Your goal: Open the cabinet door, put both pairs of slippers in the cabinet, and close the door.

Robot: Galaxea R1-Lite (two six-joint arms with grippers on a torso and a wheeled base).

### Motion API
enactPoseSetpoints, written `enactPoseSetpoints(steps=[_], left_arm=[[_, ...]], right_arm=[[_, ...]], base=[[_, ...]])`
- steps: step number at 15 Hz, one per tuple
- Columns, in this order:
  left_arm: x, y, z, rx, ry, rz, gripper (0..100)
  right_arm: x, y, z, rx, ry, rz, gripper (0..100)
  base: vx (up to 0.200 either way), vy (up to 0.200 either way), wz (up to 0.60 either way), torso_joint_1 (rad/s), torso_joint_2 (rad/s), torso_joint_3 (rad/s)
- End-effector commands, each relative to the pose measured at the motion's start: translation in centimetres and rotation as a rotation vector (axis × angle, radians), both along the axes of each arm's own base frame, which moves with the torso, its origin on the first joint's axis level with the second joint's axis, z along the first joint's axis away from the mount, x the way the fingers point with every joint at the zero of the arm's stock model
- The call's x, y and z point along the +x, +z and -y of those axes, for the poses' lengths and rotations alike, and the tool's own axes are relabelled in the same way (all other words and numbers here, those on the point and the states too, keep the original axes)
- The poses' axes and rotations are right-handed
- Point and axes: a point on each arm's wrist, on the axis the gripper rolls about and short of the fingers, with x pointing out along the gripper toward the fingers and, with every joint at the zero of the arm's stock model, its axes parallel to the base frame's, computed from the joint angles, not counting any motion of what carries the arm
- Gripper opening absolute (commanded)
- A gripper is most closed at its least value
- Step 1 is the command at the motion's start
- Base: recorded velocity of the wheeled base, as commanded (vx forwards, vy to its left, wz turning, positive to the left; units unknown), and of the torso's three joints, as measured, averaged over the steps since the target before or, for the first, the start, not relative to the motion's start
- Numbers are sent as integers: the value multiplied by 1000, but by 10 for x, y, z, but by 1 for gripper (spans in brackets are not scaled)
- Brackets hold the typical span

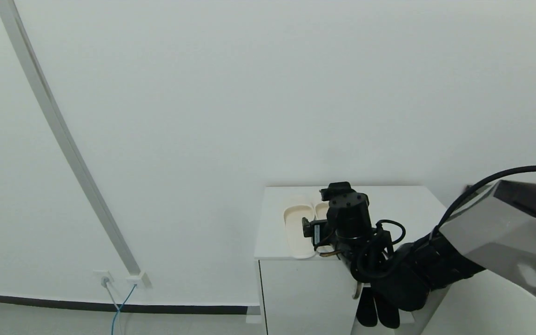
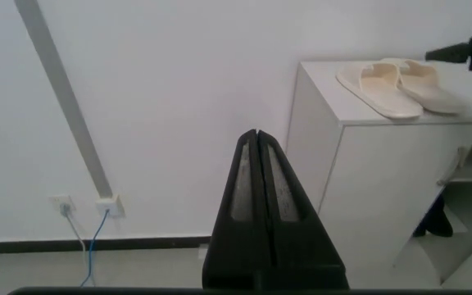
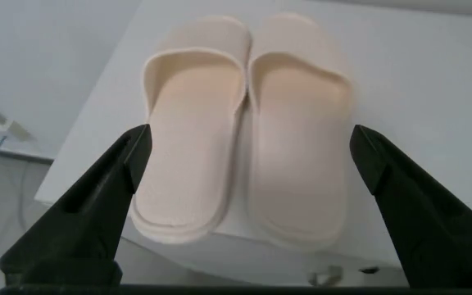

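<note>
Cream slippers [image 3: 195,131] paired atop cabinet [image 1: 403,204], under right pincer [image 3: 250,139] spread wide. Left pincer [image 2: 257,135] pressed together, well apart from cabinet's side. Black slippers [image 1: 378,311] low inside cabinet.

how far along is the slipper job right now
Done: the cabinet is open, and a dark pair seems to sit inside. In hand: the right gripper is at the cream pair on the cabinet top, fingers open either side, not yet gripping. Left: put that pair in and close the cabinet.
</note>
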Motion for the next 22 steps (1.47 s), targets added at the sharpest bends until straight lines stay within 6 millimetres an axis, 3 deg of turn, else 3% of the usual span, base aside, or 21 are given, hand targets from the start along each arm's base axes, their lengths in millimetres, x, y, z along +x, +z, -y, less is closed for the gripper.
enactPoseSetpoints(steps=[1, 4, 8, 15, 19, 20, 22], left_arm=[[0, 0, 0, 0, 0, -1, 0], [0, 0, 0, 0, 0, -1, 0], [0, 0, 0, 0, 0, -1, 0], [0, 0, 0, -2, 0, -1, 0], [0, 0, 0, -2, 0, -1, 0], [0, 0, 0, -2, 0, -1, 0], [0, 0, 0, -2, 0, -1, 0]], right_arm=[[-2, -21, -4, -16, 27, -51, 100], [7, -41, -7, -23, 26, -77, 100], [35, -60, -12, -17, -11, -59, 100], [77, -68, -15, 27, -67, -1, 100], [84, -73, -20, 21, -64, 14, 100], [84, -73, -20, 21, -64, 14, 0], [84, -72, -20, 22, -64, 14, 0]], base=[[0, 0, 0, 0, 0, 0], [0, 0, 0, 0, 0, 0], [0, 0, 0, 0, 0, 0], [0, 0, 0, 0, 0, 0], [0, 0, 0, 0, 0, 0], [0, 0, 0, 0, 0, 0], [0, 0, 0, 0, 0, 0]])
